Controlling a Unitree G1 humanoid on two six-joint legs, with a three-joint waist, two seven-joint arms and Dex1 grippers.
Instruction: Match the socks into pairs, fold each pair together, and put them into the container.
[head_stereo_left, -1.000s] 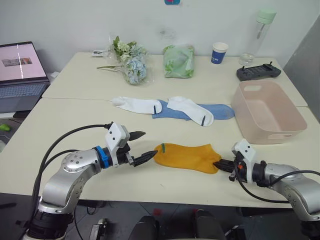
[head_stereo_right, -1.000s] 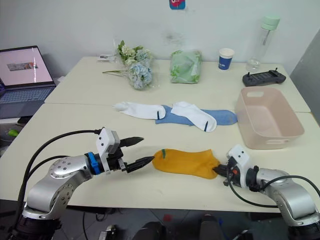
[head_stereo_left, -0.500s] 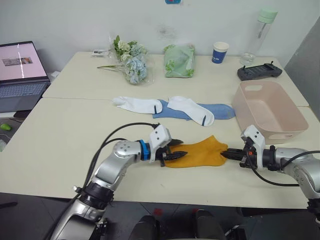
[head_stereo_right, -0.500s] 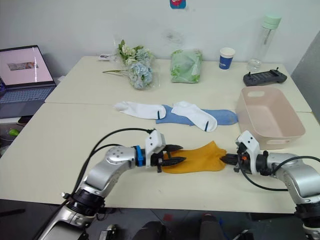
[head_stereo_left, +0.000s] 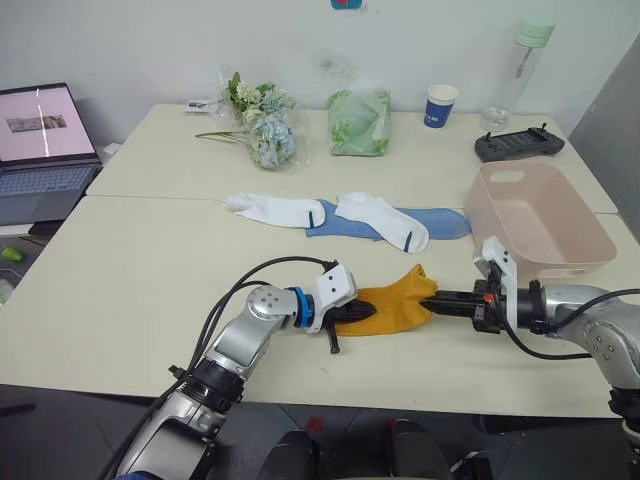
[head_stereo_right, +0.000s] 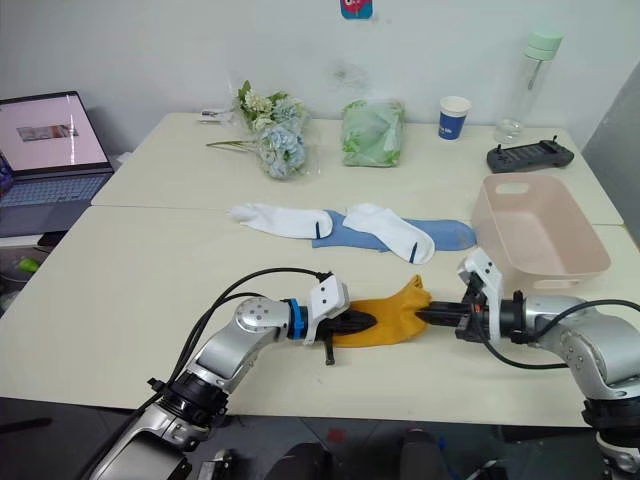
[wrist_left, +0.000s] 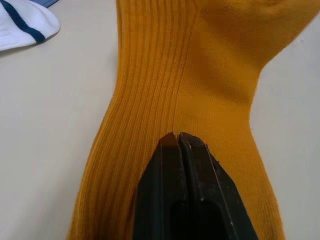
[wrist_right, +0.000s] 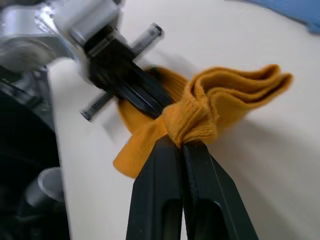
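Fold in progress w/ the mustard-yellow sock pair (head_stereo_left: 392, 304) at the front of the tabletop (head_stereo_left: 130, 270), between the two arms. Left claw (head_stereo_left: 345, 316) has its fingers pressed together, tips planted on the foot toward the toe end, pinning it flat; the left wrist view shows the tips (wrist_left: 178, 142) shut tight on the ribbing, white sock (wrist_left: 22, 27) off to the side. Right claw (head_stereo_left: 437, 303) is pinching the cuff end, fabric bunched into a knot at its tips (wrist_right: 192, 122), and that end is lifted and humped toward the left claw. Judgement: the step is folding cuff over toe. To do it well, the left should stay down as the anchor, right should carry the cuff in a low arc over and past the left tips, not drag it along the tabletop, else the bundle just scrunches. Can't tell if both yellow layers are in the right pinch, so a slow carry is safer. Release only when the cuff lies on the toe, then regrip the folded bundle for the pink tub (head_stereo_left: 535, 222), which sits empty beyond the right arm. Further back lie two white socks (head_stereo_left: 380, 220) overlapping light blue socks (head_stereo_left: 435, 222), unpaired, well apart from the fold. Early in the task, I'd say.
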